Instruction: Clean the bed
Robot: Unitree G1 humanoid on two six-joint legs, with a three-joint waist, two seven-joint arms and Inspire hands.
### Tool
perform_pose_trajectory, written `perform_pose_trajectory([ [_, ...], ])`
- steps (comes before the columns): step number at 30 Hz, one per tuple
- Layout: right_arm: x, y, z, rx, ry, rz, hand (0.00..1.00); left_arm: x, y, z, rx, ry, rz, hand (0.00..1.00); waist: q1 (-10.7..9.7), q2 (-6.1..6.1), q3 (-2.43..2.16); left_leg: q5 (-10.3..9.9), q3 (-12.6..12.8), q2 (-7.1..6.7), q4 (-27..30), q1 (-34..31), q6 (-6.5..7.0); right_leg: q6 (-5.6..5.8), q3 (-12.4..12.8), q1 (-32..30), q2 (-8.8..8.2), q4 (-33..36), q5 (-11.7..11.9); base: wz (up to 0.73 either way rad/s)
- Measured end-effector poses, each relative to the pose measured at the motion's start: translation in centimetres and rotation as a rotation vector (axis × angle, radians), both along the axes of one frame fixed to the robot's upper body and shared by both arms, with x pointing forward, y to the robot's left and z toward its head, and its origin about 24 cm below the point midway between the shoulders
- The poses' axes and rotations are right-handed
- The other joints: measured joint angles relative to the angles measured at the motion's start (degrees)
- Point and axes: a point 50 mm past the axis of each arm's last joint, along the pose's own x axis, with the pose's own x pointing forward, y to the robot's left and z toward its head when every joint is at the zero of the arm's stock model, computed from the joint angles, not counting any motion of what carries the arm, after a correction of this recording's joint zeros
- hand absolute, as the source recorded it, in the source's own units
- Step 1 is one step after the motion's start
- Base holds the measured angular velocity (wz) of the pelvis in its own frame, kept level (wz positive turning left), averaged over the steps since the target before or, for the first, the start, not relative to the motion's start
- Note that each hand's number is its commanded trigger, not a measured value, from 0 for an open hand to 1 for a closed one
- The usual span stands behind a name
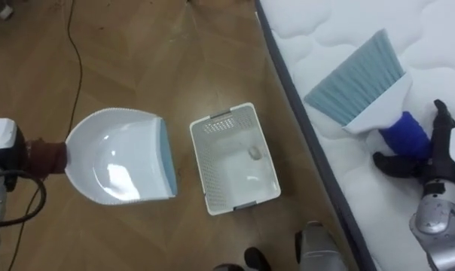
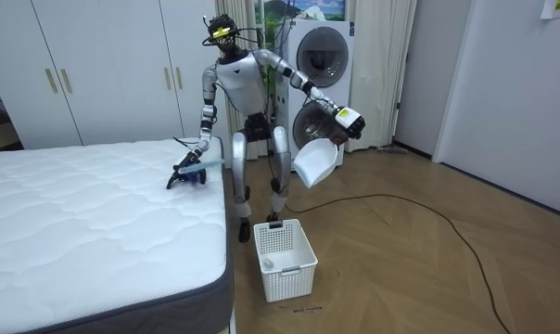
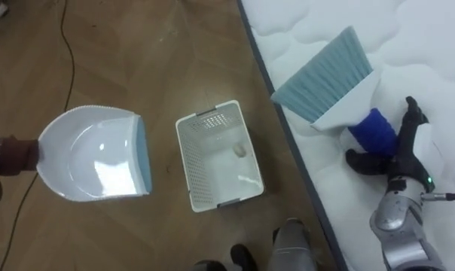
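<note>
1. Brush and right robot hand. The brush (image 1: 367,86) lies on the bed (image 1: 348,30), close to the bed's side edge, with its pale blue bristles fanned toward that edge. The right robot hand (image 1: 435,154) is on the bed just behind the brush head. Its dark fingers are spread open beside the blue handle and do not clamp it.

2. Dustpan and left robot hand. The dustpan (image 1: 118,158) is held in the air over the floor (image 1: 160,60), well apart from the bed. Its blue lip faces the basket (image 1: 205,169). The left robot hand (image 2: 343,119) is closed on the dustpan's handle.

3. Basket. The white basket stands on the floor between the dustpan and the bed's side edge, touching neither. A small pale scrap (image 1: 254,153) lies on its bottom; what the scrap is cannot be told.

4. Differences between views.
- The eye views look straight down. They show the basket's inside, the scrap, and the fingers beside the brush handle.
- The room view shows the robot standing upright at the bed's side edge, near a far corner. Its right arm reaches down to the bed and its left arm is raised out to the side. The dustpan hangs tilted, mouth sideways, at about hip height. The basket sits on the floor in front of the robot's feet. Wardrobes (image 2: 104,65) and stacked washing machines (image 2: 319,56) stand behind the robot.
</note>
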Motion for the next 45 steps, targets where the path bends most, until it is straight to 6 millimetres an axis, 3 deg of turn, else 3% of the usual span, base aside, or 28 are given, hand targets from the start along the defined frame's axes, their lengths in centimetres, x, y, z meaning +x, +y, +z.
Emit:
perform_pose_trajectory([
  [12,-0.2,0.2,0.1,-0.003,0.002,-0.013,0.0,-0.9,1.4,-0.1,0.003,0.11,0.105,1.0,0.44,-0.28,-0.02,-0.49,0.41,0.7,1.13,-1.03,-0.21,-0.25,-0.41,-0.62,0.18,0.51,-0.43,0.01],
  [21,-1.0,0.1,-1.3,0.028,0.039,-0.058,0.0,-0.3,0.6,-0.1,0.011,0.097,0.055,1.0,1.1,-2.49,0.09,-0.48,0.29,1.44,0.67,-0.41,-0.21,-0.04,-1.56,1.33,0.67,-1.44,-0.29,0.04],
  [24,-1.9,-0.1,-1.9,0.047,0.053,-0.083,0.0,0.2,0.1,0.4,0.015,0.043,0.011,1.0,2.58,-3.9,-0.1,-0.53,-0.08,1.56,0.85,-0.1,-0.3,-0.03,-1.76,1.77,1.09,-2.16,-0.1,0.0],
  [26,-2.8,-0.5,-2.3,0.065,0.068,-0.109,0.0,0.4,-0.6,0.7,0.016,-0.029,-0.046,1.0,4.81,-4.85,-0.13,-0.88,-2.27,1.57,0.95,0.66,-0.92,-0.01,-0.38,2.86,2.49,-3.54,0.27,-0.23],
  [29,-3.4,-0.6,-3.0,0.086,0.096,-0.13,0.0,-0.7,-0.8,0.3,0.006,-0.084,-0.073,1.0,8.02,-6.38,-0.36,-1.46,-4.49,1.59,0.19,3.1,-1.9,-0.21,1.57,4.65,4.27,-5.47,1.24,-0.71],
  [30,-3.6,-0.5,-3.3,0.105,0.111,-0.136,0.0,-1.3,-0.8,0.0,0.001,-0.105,-0.077,1.0,9.43,-7.08,-0.38,-1.78,-6.35,1.37,-0.88,4.95,-2.46,-0.12,2.92,6.06,5.32,-6.77,1.74,-0.65],
  [32,-4.2,-0.6,-3.7,0.121,0.133,-0.148,0.0,-2.2,-1.2,-0.6,-0.025,-0.134,-0.078,1.0,9.75,-7.27,-0.5,-1.78,-8.04,1.42,-2.41,7.22,-2.64,-0.07,3.07,8.92,6.22,-9.41,2.5,-0.34],
  [36,-5.5,-1.5,-3.9,0.148,0.136,-0.205,0.0,-3.3,-2.2,-0.9,-0.074,-0.169,-0.125,1.0,9.83,-7.85,-1.25,-1.61,-8.09,2.57,-5.64,12.4,-2.89,0.57,3.07,15.48,8.27,-16.37,5.01,-0.17],
  [40,-7.1,-2.8,-3.2,0.147,0.094,-0.261,0.0,-3.3,-3.5,0.7,-0.108,-0.282,-0.184,1.0,10.28,-8.96,-2.36,-1.58,-7.42,3.15,-9.06,17.64,-2.85,1.32,4.18,21.21,9.43,-22.09,7.54,-0.28],
  [43,-8.8,-3.0,-3.9,0.163,0.136,-0.279,0.0,-3.9,-4.2,0.8,-0.14,-0.326,-0.187,1.0,10.82,-10.09,-3.04,-1.59,-4.28,3.7,-12.29,24.14,-2.84,1.51,4.18,26.23,9.88,-25.82,8.83,-0.52],
  [45,-9.4,-2.8,-4.3,0.173,0.16,-0.273,0.0,-4.5,-4.4,0.2,-0.174,-0.332,-0.162,1.0,10.95,-10.27,-3.15,-1.63,-1.77,4.12,-13.88,27.24,-2.84,1.32,3.63,28.04,10.23,-27.01,9.88,-0.85],
])
